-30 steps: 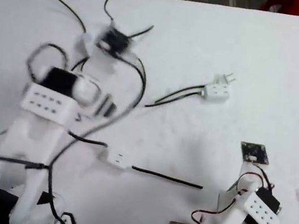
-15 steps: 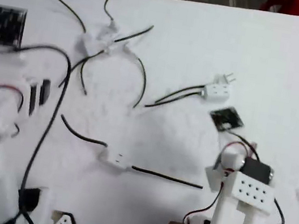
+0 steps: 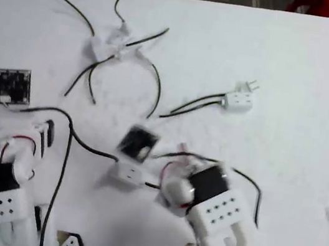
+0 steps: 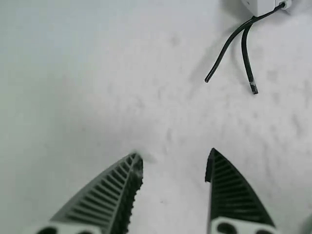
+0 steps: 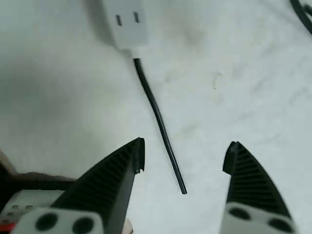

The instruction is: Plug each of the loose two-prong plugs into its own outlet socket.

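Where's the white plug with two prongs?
In the high view the plug lies on the table right of centre, farther back than the socket and to its right.

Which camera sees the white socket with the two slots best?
The right wrist view. The socket is close up there, with both slots and its black cord plain to see, just past the open right gripper. The high view shows the socket small, on the table between the arms.

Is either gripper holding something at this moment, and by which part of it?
Nothing is held. The left gripper is open over the table; the right gripper is open above the black cable of a white socket.
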Robot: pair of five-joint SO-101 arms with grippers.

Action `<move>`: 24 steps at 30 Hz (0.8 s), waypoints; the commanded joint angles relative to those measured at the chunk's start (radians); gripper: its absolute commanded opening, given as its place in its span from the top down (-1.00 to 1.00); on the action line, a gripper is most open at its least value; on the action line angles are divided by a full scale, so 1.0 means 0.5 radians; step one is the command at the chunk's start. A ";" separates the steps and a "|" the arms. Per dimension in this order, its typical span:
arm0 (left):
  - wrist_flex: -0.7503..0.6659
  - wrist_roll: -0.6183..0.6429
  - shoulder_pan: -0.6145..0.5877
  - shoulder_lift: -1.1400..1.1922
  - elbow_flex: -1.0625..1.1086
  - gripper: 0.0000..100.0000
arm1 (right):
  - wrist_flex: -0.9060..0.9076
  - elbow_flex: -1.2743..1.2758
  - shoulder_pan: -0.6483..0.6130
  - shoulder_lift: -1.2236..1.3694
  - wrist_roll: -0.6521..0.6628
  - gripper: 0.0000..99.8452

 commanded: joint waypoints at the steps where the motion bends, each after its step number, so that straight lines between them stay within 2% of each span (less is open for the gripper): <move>1: -0.107 0.028 -0.023 -0.161 0.209 0.57 | -0.005 -0.095 -0.287 0.081 -0.012 0.41; 4: -0.114 0.107 -0.032 -0.272 0.276 0.57 | -0.149 -0.095 -0.413 0.321 -0.015 0.32; 9: -0.110 0.107 -0.032 -0.493 0.408 0.57 | -0.465 -0.187 -0.440 0.812 -0.009 0.33; 17: -0.083 0.107 -0.032 -0.934 0.608 0.57 | -0.609 -0.549 -0.440 1.392 -0.009 0.33; 20: 0.018 0.107 -0.032 -1.094 0.632 0.57 | -0.609 -0.669 -0.443 1.548 -0.025 0.33; 24: 0.058 0.107 -0.032 -1.143 0.632 0.57 | -0.609 -0.779 -0.440 1.757 -0.025 0.33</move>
